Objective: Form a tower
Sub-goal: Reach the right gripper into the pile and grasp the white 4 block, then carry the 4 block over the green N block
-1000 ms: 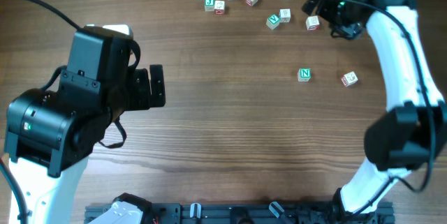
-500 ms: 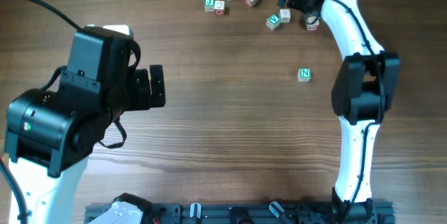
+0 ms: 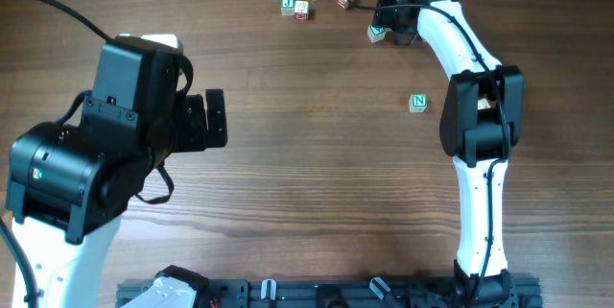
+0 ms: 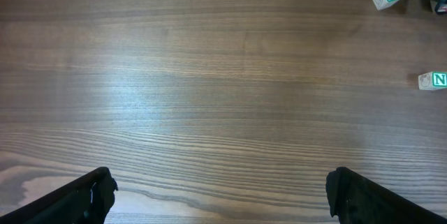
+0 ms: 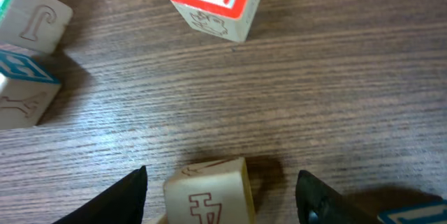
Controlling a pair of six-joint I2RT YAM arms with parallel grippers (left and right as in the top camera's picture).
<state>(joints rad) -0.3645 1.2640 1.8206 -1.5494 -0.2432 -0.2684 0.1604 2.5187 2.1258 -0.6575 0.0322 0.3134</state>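
Left gripper [image 4: 220,182]: bottom of its wrist view, spread wide, empty
Green N cube [image 3: 418,103]: centre right, alone, nothing stacked on it
Right gripper [image 5: 222,175]: overhead top, jaws apart astride pale cube [image 5: 208,196], not touching
Handling: light, rigid, smooth wood; pinch opposite flat faces

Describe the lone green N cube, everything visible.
The green N cube is a small wooden block: white top face with a green border and a green N, pale bare-wood sides. It sits flat on the brown wood-grain table, alone, nothing stacked on it and nothing touching it, apart from the other cubes at the far edge.
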